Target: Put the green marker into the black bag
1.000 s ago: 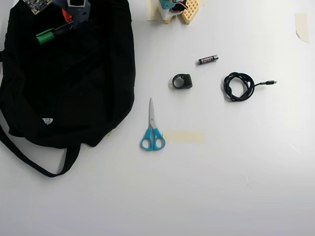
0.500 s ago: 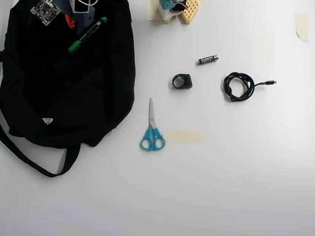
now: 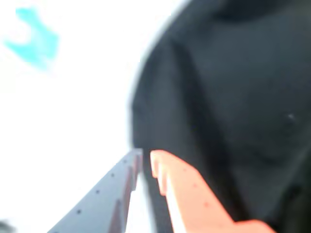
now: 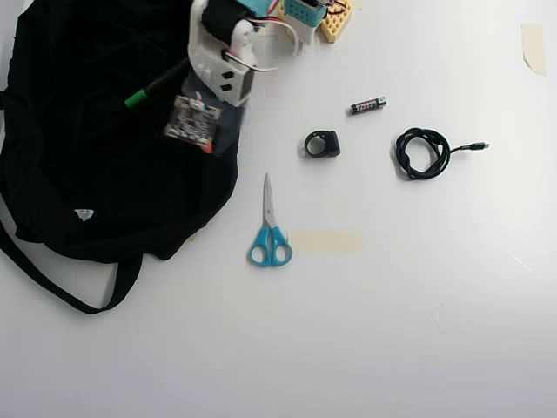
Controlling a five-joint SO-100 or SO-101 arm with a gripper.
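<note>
- Currently the gripper [image 3: 146, 158] holds nothing; its fingers sit nearly together, a thin gap between.
- Green marker [image 4: 150, 87] lies on the black bag [image 4: 96, 183], just beside the arm, not clamped.
- Handling estimate: marker is light, rigid, smooth; grasp mid-barrel. Bag fabric is soft and yields.

Through the blurred wrist view we see our gripper [image 3: 146, 158] with its grey and orange fingers nearly together, nothing between them, over the edge of the black bag [image 3: 233, 97]; a blue smear [image 3: 34, 41] sits upper left on white.
</note>
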